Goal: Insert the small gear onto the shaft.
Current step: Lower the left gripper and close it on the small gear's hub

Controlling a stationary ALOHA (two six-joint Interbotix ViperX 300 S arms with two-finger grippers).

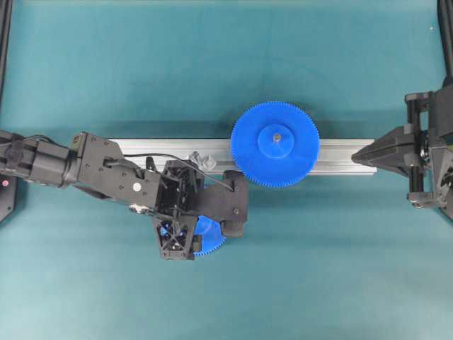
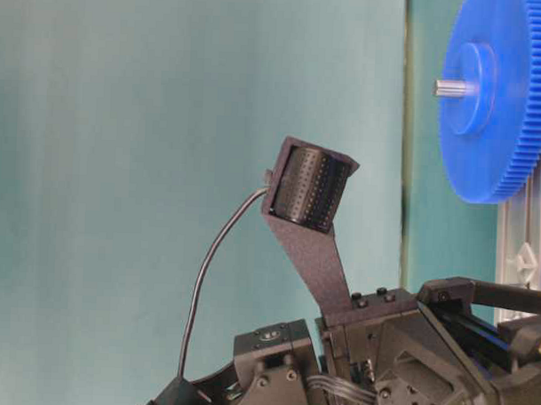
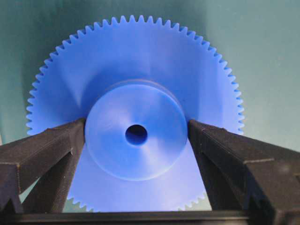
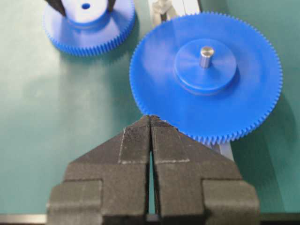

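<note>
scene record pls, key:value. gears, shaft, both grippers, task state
small gear: flat on the teal mat, hub up, centre hole empty
left gripper: open, fingers either side of the hub; contact can't be told
large gear: mounted on the aluminium rail, grey pin through its hub
shaft: small stub on the rail left of the large gear, bare
right gripper: shut, empty, near the large gear's rim
task state: small gear not yet lifted or inserted

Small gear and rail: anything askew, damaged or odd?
Nothing stands out. The small gear lies flat on the mat, hub up, teeth intact, with the left tool open on either side of its hub. The larger gear sits level on its pin on the rail. The right tool is shut, holding nothing.
</note>
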